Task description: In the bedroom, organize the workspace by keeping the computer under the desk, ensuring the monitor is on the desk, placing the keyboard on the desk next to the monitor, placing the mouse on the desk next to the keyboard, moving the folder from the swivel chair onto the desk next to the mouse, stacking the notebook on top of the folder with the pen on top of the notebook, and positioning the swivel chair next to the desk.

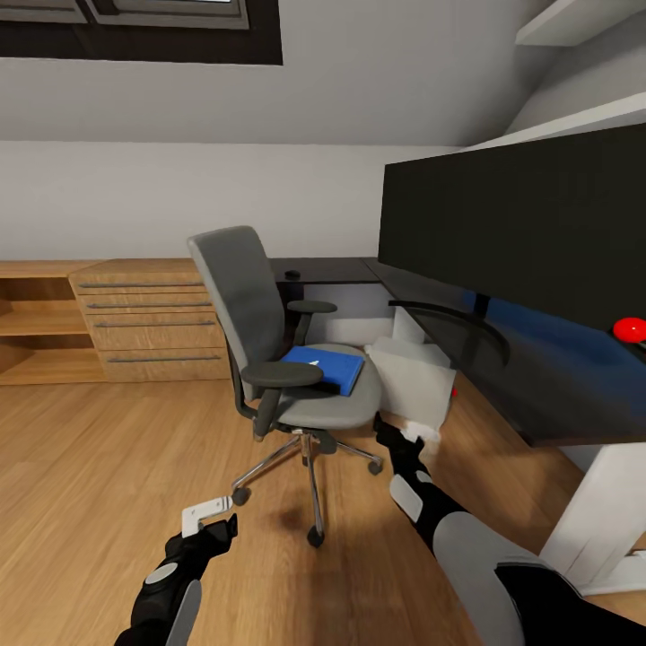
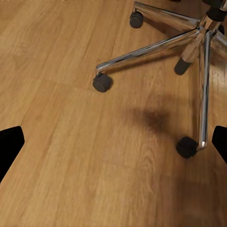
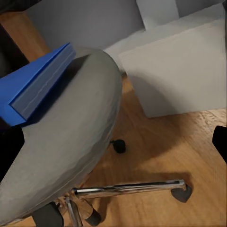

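Stood mid-frame in the head view on the wooden floor (image 1: 108, 467): the swivel chair (image 1: 269, 359), grey back upright, chrome star base on casters below. Lay flat on its seat, toward the right edge: the blue folder (image 1: 325, 368). Sat just right of the chair, on the floor partly beneath the desk (image 1: 538, 395): the pale box-shaped computer (image 1: 414, 384), near the seat but apart from it. Rose across the upper right of the frame: the wide black monitor (image 1: 520, 224), its curved foot on the desktop; showed at the right edge: a bright red dot (image 1: 630, 327). Ran along the back wall, at the left: light wooden low cabinets (image 1: 148, 318). Hovered at lower left over bare floor near a caster: the left gripper (image 1: 208, 513), fingers spread, grasping nothing. Reached at lower centre toward the seat's front right edge and the computer: the right gripper (image 1: 408, 437), its dark fingertips set wide at the right wrist frame's edges, released and empty.
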{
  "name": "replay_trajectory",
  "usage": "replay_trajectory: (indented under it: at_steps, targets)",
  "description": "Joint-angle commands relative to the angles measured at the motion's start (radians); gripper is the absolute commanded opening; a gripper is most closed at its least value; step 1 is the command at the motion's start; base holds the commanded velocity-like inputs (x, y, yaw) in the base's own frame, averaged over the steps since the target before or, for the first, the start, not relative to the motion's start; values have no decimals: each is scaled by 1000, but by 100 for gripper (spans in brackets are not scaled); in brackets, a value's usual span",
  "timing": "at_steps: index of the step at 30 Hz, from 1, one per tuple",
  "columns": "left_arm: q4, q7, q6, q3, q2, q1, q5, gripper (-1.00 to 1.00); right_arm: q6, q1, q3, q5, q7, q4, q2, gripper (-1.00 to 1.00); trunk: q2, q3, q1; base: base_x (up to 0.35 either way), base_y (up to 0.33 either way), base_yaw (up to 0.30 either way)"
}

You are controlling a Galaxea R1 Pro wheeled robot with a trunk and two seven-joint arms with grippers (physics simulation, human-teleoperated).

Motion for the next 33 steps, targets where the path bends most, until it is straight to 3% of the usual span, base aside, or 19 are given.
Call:
replay_trajectory:
  at_steps: [1,6,11,13,16,17,20,21,33]
  targets:
    - [-1,6,3,0,0,0,11,100,-2,0,-8,-13,3,0,0,100,0,-1,0,0,0,0]
    - [-2,6,2,0,0,0,11,100,18,-1,-8,-134,13,0,-3,100,0,-1,0,0,0,0]
    - [-3,6,2,0,0,0,11,100,96,0,-7,-177,23,-5,-25,100,0,-1,0,0,0,0]
    - [-3,6,0,0,0,0,11,100,207,0,-7,-190,73,-71,-52,100,0,-1,0,0,0,0]
    - [-3,6,0,0,0,0,11,100,272,0,-8,-195,125,-102,-76,100,0,-1,0,7,0,0]
    - [-3,5,-1,0,0,0,11,100,293,0,-8,-231,167,-111,-88,100,0,-1,0,239,0,0]
    - [-3,6,-1,0,0,0,11,100,296,0,-8,-290,176,-112,-99,100,0,-1,0,278,0,0]
    - [-3,6,-1,0,-1,0,11,100,298,0,-7,-338,180,-112,-109,100,0,-1,0,81,0,0]
    - [-3,6,-1,0,0,0,11,100,339,0,-7,-352,180,-110,-116,100,0,-1,0,185,0,0]
